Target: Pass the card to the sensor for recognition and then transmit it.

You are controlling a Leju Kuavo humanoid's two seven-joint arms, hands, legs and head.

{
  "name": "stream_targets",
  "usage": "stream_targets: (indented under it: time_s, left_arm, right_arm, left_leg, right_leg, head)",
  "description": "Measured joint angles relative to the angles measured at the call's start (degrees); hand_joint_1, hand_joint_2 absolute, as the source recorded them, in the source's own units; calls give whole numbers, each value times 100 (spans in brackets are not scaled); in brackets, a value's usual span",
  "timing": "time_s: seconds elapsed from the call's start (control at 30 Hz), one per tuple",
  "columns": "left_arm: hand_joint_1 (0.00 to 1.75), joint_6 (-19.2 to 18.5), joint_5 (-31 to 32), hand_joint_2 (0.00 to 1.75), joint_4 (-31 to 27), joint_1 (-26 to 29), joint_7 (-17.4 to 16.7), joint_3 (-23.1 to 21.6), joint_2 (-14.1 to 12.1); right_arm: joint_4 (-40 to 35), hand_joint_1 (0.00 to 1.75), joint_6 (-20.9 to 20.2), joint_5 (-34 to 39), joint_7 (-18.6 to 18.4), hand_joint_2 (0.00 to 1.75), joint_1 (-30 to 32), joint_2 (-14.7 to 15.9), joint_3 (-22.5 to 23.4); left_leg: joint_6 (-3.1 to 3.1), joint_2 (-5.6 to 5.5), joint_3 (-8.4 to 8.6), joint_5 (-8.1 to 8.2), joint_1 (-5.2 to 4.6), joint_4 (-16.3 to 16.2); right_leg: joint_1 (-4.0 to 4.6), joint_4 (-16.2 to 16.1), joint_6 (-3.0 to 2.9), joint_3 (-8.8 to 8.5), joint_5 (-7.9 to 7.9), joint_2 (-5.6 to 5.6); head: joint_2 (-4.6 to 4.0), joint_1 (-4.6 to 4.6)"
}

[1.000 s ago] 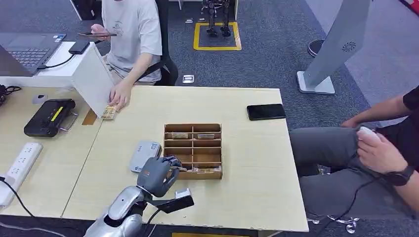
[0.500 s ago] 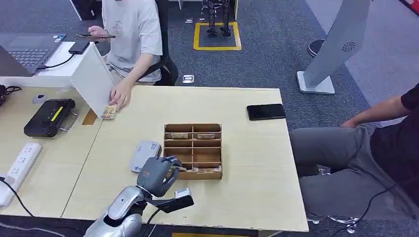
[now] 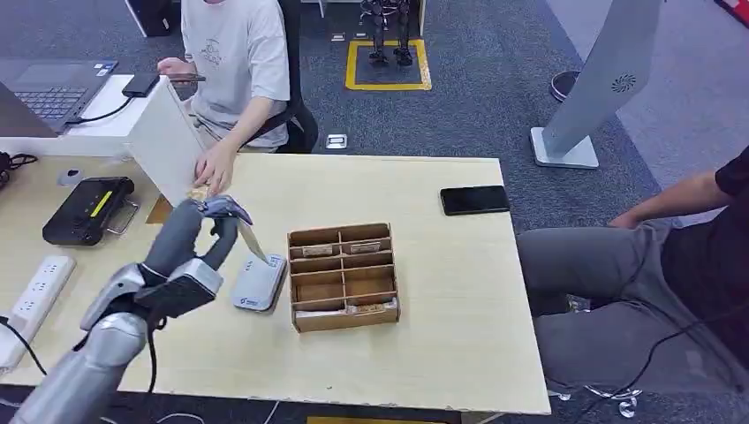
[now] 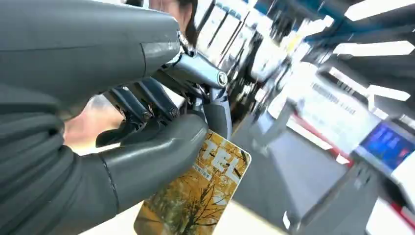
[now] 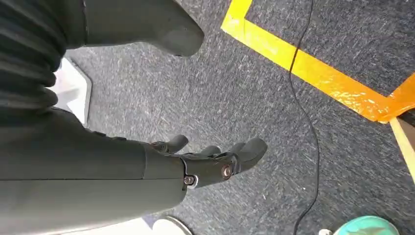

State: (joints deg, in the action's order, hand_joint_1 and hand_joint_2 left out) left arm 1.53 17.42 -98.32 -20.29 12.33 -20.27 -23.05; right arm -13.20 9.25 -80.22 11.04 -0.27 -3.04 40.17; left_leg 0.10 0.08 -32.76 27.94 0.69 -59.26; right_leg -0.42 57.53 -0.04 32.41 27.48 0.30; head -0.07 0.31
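Observation:
My left hand (image 3: 205, 231) is raised above the table to the left of the wooden divided box (image 3: 343, 276). It pinches a card (image 3: 252, 240) between thumb and fingers. The card hangs high above the far end of the grey-white sensor pad (image 3: 259, 283). In the left wrist view the card (image 4: 195, 196) shows a yellow tree picture and white letters, pinned under the thick thumb (image 4: 147, 161). The box holds other cards in its back and front compartments. My right hand (image 5: 210, 164) hangs over the carpet with its fingers apart and nothing in it.
A seated person's hand (image 3: 212, 168) rests on the table's far left edge beside a white board (image 3: 163, 141). A black phone (image 3: 475, 200) lies at the far right. A black device (image 3: 88, 210) and a power strip (image 3: 35, 296) sit on the left table. Another person sits at the right.
My left hand has left the box's front compartment, risen and swung left and away from me with the card, now over the sensor. The box has shifted slightly.

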Motion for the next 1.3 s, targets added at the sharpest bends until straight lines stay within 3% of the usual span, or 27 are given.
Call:
stream_targets:
  time_s: [0.17,0.5,0.8,0.97,1.3]
  left_arm:
    - [175,-156,-120,175,-530,-108,24,641,-335]
    - [175,-125,-105,175,-895,-75,44,1015,-532]
    - [175,761,1260,175,-559,-74,-685,1142,-560]
    - [175,1545,3056,175,91,-127,-1299,1199,-562]
    - [175,1630,3213,175,633,-198,-1346,1203,-562]
  right_arm:
    - [24,0,2,44,17,175,5,9,0]
    - [50,0,2,59,13,175,14,9,0]
    - [53,0,4,59,-24,175,28,9,0]
    - [53,0,4,22,-94,175,25,9,0]
    - [53,0,2,11,-107,175,24,9,0]
  left_leg:
    - [0,1,-1,0,-1,0]
    - [1,-1,-3,0,-6,-1]
    - [0,-1,-2,0,-3,-1]
    - [0,-1,-2,0,-3,-1]
    - [1,-1,-3,0,-5,-1]
  right_leg:
    - [-1,0,0,0,0,1]
    - [-8,-3,1,-1,0,-1]
    - [-7,-2,1,0,0,0]
    - [-7,-2,1,0,-1,0]
    - [-7,-3,1,0,-1,0]
  head:
    - [0,0]
    - [0,2]
    - [0,0]
    - [0,0]
    - [0,2]
